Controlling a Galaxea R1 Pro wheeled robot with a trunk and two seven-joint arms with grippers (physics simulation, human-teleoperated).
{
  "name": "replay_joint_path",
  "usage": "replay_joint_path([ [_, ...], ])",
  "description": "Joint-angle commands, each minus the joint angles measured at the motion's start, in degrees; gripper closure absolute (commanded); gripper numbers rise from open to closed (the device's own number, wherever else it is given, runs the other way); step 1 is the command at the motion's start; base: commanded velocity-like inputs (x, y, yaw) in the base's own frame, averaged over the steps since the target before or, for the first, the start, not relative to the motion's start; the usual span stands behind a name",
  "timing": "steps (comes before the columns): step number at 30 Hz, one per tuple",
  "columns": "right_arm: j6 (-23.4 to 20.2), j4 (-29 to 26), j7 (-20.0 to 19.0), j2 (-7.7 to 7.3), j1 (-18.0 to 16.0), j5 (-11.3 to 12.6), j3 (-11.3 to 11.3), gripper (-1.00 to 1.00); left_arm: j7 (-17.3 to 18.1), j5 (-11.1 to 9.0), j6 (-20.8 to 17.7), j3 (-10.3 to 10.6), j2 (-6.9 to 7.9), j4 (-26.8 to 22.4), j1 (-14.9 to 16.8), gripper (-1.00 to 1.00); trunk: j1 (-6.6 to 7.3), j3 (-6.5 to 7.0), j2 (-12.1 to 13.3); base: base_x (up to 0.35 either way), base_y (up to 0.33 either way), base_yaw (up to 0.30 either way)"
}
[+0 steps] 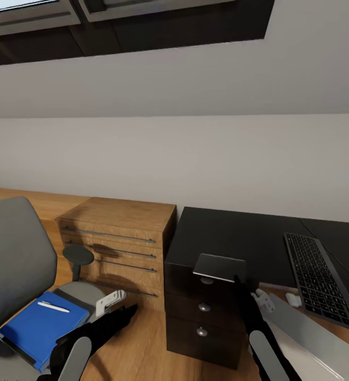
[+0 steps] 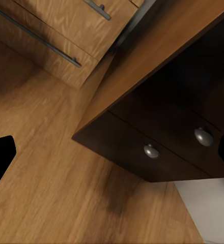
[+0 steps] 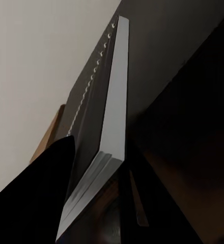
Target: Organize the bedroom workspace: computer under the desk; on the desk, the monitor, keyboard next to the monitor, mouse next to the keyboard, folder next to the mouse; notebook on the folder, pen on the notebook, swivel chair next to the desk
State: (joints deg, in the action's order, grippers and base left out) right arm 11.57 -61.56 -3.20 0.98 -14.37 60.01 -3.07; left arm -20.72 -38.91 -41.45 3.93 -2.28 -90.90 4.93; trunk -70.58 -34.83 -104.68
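Black desk (image 1: 232, 233), notebook (image 1: 219, 267) in right pincer (image 1: 237, 279)

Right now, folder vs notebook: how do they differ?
The folder is bright blue and larger; the notebook is grey and smaller. The folder lies flat on the swivel chair seat with the pen on it; the notebook is held by the right gripper over the desk edge. Both are thin rectangles.

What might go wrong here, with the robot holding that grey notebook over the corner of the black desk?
The notebook is pinched at one edge by the right gripper above the desk corner, so released there it might overhang and slide to the floor. It belongs on the folder, which lies on the swivel chair with the pen on top; setting it down now likely means regrasping later.
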Motion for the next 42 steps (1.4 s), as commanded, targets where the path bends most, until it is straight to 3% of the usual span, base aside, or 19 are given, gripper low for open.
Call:
replay_joint_path([
  [1, 0.3, 0.0, -0.3, -0.01, 0.0, 0.6, -0.1, 1.0, -0.6, -0.6, -0.1, 0.0, -0.01, -0.1, 0.0, -1.0, -0.22, -0.24, -0.4, 0.0, 0.0, 0.0],
  [5, 0.3, 0.0, -0.3, -0.02, 0.0, 0.5, -0.1, 1.0, -0.6, -0.6, -0.1, 0.0, -0.01, -0.1, 0.1, -1.0, -1.1, -0.96, -2.0, 0.0, 0.0, 0.0],
  [31, 0.3, 0.0, -0.2, -0.02, 0.0, 0.1, -0.1, 1.0, -0.6, -0.8, -0.1, -0.1, 0.08, -0.1, 0.0, -1.0, -1.1, -0.96, -2.0, 0.0, 0.0, 0.0],
  [32, 0.3, 0.0, -0.2, -0.02, 0.0, 0.0, -0.1, -1.0, -0.6, -0.8, -0.1, -0.1, 0.08, -0.1, 0.0, -1.0, -1.1, -0.96, -2.0, 0.0, 0.0, 0.0],
  [42, 0.3, 0.0, -0.1, -0.02, 0.0, -0.9, -0.1, -1.0, -0.6, -1.4, -0.1, -0.1, 0.12, 0.0, 0.0, -1.0, -1.1, -0.96, -2.0, 0.0, 0.0, 0.0],
])
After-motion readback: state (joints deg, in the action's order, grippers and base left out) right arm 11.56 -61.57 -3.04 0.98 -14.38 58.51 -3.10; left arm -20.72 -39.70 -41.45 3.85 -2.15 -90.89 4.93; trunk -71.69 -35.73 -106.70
